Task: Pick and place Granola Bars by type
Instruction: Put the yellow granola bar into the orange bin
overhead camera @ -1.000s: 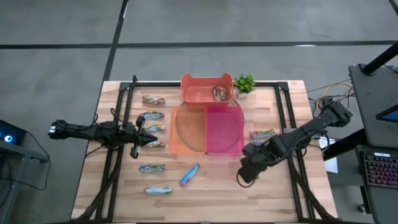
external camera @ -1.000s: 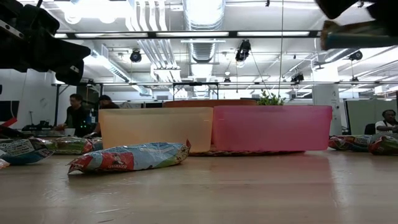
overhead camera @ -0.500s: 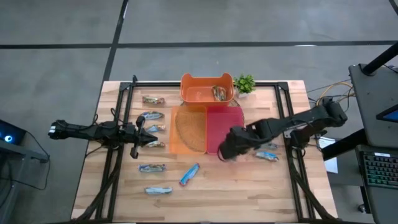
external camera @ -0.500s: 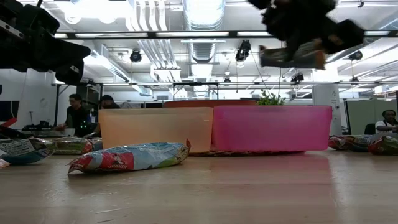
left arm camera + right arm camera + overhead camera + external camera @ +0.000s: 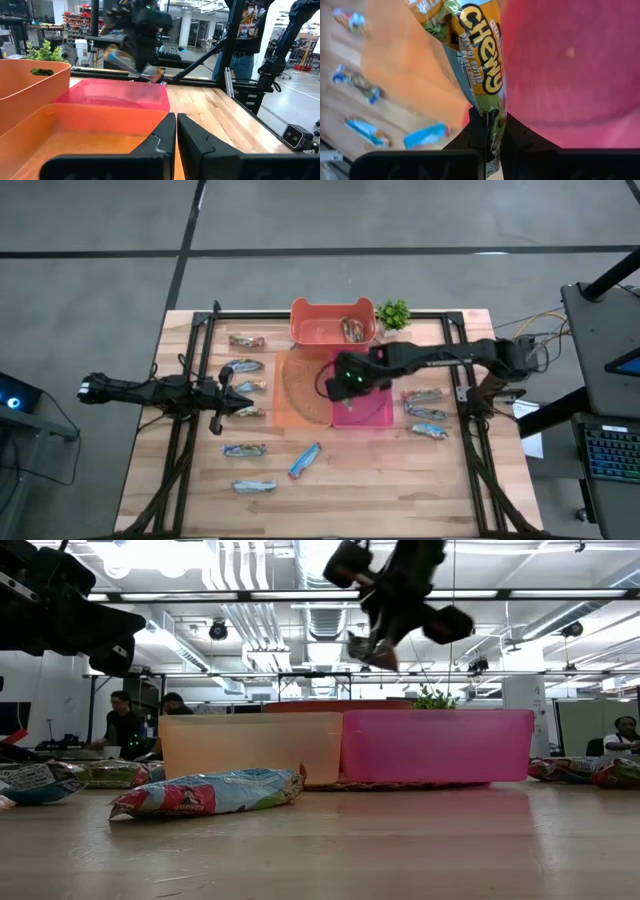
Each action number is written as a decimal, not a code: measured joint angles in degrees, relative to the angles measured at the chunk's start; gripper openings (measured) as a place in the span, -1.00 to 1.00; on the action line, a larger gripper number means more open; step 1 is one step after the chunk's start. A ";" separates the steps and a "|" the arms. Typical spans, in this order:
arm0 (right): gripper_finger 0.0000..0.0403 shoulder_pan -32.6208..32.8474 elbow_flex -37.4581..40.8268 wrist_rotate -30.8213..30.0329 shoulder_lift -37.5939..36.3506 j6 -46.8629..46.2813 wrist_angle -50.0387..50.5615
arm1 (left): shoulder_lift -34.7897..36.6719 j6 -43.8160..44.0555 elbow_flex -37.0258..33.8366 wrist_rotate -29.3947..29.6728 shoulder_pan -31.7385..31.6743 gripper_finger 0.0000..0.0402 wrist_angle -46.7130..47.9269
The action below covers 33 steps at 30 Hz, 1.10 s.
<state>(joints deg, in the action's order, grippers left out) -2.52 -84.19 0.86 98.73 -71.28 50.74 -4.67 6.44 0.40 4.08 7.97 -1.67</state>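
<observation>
My right gripper (image 5: 345,383) hangs over the light orange bin (image 5: 303,388) and the pink bin (image 5: 362,390), near the wall between them. It is shut on a granola bar in an orange and green wrapper (image 5: 480,55), which also shows in the low view (image 5: 365,648). Several more bars lie flat on the table's left (image 5: 245,366), near left (image 5: 304,461) and right (image 5: 428,413). One bar (image 5: 352,330) lies in the coral bin (image 5: 320,322) at the far side. My left gripper (image 5: 222,395) waits shut and level at the left. My right gripper pinches the bar's end (image 5: 490,122) between its two fingers. The fingers slant down from the table's right side. The rest of the bar sticks out past the fingertips. The bar is lifted clear, high above the bins' rims (image 5: 365,648).
A small green potted plant (image 5: 394,313) stands beside the coral bin at the far edge. Black frame rails (image 5: 195,370) run along the table's left and right sides. Bare wood lies at the near right (image 5: 420,480). People sit in the room beyond the table.
My right gripper has carried the bar from the table's near right toward the left and far side. It now hangs over the bins and has rolled on the way. The bar has stayed lifted clear.
</observation>
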 joint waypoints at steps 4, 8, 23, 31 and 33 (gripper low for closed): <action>-0.94 -3.79 -3.60 0.00 3.22 3.43 0.06 | 0.00 0.00 0.02 0.02 0.01 -1.00 0.00; -0.94 -7.90 -7.15 0.10 6.26 7.03 1.76 | 0.02 0.00 0.00 0.01 0.00 -1.00 0.00; -0.95 -20.05 -24.35 -1.12 18.07 19.85 9.57 | 0.02 0.00 0.02 0.01 0.01 -1.00 0.00; -0.95 -23.94 -40.03 -0.22 26.88 21.41 18.24 | 0.00 0.00 0.01 0.01 0.02 -1.00 0.00; -0.95 -24.60 -44.29 0.62 29.18 21.37 21.49 | 0.02 0.00 0.01 0.00 0.01 -1.00 0.00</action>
<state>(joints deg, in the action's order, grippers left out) -27.12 -128.47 1.49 127.90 -49.91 72.23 -4.64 6.44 0.42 4.08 7.97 -1.67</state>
